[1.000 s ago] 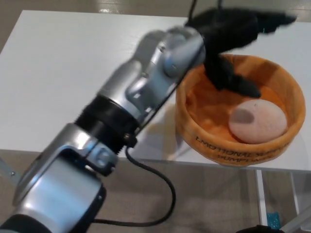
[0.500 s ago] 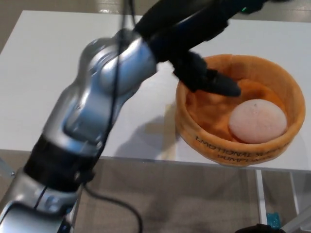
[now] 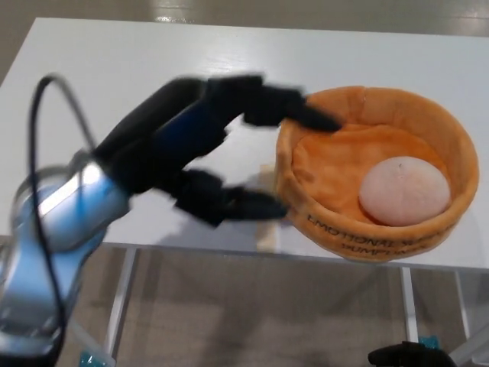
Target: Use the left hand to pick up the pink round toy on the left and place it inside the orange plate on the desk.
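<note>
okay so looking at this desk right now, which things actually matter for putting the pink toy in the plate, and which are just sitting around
Part of the job:
- pink round toy, lying inside the plate
- orange plate, a soft, high-walled one at the desk's near edge
- left hand, open, empty, beside the plate's left wall

Just around:
- white desk
- black cable looping over the left arm

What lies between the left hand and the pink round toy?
In the head view, the orange plate's left wall and bare orange inner floor lie between the open left hand and the pink round toy.

Left hand [image 3: 206, 157] has withdrawn from plate [image 3: 306, 206].
</note>
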Controlling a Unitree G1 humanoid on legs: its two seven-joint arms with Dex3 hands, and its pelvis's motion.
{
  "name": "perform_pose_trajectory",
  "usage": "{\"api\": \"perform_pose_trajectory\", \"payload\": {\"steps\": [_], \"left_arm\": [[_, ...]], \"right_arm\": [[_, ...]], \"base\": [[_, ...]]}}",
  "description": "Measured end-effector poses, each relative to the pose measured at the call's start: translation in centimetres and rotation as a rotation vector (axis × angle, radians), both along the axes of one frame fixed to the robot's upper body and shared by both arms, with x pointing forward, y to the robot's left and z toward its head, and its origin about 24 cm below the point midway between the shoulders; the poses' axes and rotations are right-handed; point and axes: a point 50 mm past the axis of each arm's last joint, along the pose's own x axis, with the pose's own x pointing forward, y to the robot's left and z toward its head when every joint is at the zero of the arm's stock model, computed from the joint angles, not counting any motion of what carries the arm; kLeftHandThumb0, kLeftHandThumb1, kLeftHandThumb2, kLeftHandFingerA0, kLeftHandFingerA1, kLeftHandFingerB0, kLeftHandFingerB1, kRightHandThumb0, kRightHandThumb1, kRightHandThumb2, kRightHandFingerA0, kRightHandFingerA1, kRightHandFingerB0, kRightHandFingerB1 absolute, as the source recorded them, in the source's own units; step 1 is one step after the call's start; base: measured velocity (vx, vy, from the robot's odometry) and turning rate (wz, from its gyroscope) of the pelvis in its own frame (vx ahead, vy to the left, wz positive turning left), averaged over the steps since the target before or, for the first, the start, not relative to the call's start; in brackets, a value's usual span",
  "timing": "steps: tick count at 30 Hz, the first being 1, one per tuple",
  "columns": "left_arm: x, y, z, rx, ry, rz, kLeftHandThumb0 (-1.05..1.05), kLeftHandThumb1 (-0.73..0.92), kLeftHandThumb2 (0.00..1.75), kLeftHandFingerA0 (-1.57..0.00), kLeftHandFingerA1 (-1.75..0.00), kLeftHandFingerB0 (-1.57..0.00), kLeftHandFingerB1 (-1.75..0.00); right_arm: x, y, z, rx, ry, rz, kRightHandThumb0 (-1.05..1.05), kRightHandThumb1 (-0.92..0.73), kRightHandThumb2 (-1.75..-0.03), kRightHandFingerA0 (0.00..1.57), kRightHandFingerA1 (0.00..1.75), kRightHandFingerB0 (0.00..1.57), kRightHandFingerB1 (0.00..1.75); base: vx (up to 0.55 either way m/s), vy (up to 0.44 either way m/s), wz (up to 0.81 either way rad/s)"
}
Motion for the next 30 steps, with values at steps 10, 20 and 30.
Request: {"api": "perform_pose_trajectory", "payload": {"steps": [10, 20, 30], "left_arm": [[-2.8, 3.7, -5.6, -0.001, 0.310, -0.009, -0.22, 0.56, 0.63, -0.42, -0.43, -0.49, -0.40], [-6.5, 7.0, -15.4, -0.120, 0.828, 0.046, -0.24, 0.49, 0.62, -0.54, -0.46, -0.49, -0.41], [-6.8, 7.4, -22.7, -0.176, 1.078, 0.183, -0.29, 0.54, 0.56, -0.62, -0.41, -0.55, -0.37]], "right_arm": [[0.3, -0.2, 0.2, -0.003, -0.009, -0.002, -0.18, -0.60, -0.57, 0.66, 0.89, 0.60, 0.74], [0.6, -0.8, 0.5, -0.018, -0.017, -0.008, -0.15, -0.59, -0.59, 0.67, 0.92, 0.56, 0.75], [0.7, -1.0, 0.6, -0.022, -0.021, -0.010, -0.14, -0.58, -0.60, 0.67, 0.93, 0.58, 0.78]], "base": [[0.00, 0.000, 0.00], [0.00, 0.000, 0.00], [0.00, 0.000, 0.00]]}}
